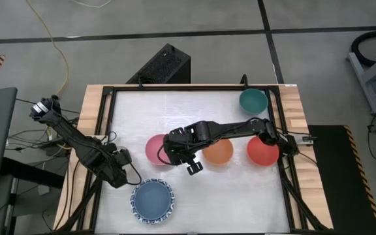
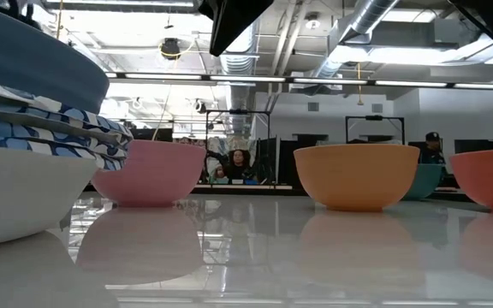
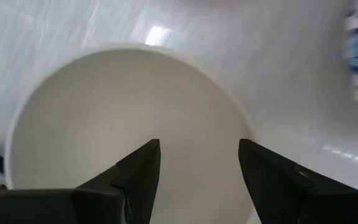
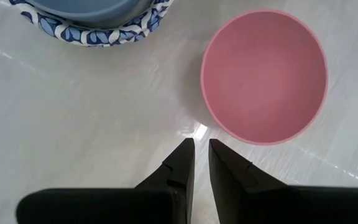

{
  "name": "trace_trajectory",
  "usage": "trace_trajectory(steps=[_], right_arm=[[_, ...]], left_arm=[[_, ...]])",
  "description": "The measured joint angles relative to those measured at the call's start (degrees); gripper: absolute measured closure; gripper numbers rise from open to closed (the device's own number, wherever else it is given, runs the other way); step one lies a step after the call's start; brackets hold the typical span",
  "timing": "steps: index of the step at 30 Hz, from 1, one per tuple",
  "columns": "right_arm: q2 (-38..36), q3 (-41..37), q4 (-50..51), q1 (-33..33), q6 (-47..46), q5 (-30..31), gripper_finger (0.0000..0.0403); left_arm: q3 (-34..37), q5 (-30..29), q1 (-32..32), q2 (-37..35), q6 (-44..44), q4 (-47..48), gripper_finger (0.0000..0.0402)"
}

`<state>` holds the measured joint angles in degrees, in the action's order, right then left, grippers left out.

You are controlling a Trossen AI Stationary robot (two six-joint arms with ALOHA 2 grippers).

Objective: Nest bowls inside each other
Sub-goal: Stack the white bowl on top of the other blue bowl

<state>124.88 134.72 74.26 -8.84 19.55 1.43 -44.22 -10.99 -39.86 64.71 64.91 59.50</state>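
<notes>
My left gripper (image 1: 119,171) (image 3: 199,146) points down, open, over a cream bowl (image 3: 104,124) at the table's near left; one fingertip is over the inside, the other at the rim, and I cannot tell whether either touches. The arm hides this bowl in the high view. A blue bowl (image 1: 153,199) sits nested in a stack of white bowls with blue-patterned rims (image 4: 92,34). Pink (image 1: 152,149) (image 4: 263,74), orange (image 1: 219,152) and red (image 1: 263,151) bowls stand in a row on their bases, and a teal one (image 1: 253,100) stands far right. My right gripper (image 1: 168,153) (image 4: 201,144) hovers above the table beside the pink bowl with a narrow gap and nothing in it.
The white tabletop (image 1: 175,111) is bordered by a dark frame and wooden side strips. A black box (image 1: 165,65) stands behind the far edge. Bare surface lies at the far left and near right. People show in the room beyond (image 2: 240,164).
</notes>
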Motion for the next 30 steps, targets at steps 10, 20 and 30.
trace_trajectory(steps=[10,20,30], right_arm=[[0.00,0.00,0.77,-0.10,-0.51,0.00,0.0334],[0.02,0.00,2.15,-0.11,-1.80,-0.04,0.0334],[0.02,0.00,2.16,-0.65,-3.02,-0.15,0.0334]], left_arm=[[-2.79,-0.14,-0.69,0.94,-3.85,-1.51,0.0194],[-2.09,0.71,-1.38,7.99,-5.12,-2.03,0.0194],[-2.05,0.33,-1.38,12.82,-9.01,-1.00,0.0245]])
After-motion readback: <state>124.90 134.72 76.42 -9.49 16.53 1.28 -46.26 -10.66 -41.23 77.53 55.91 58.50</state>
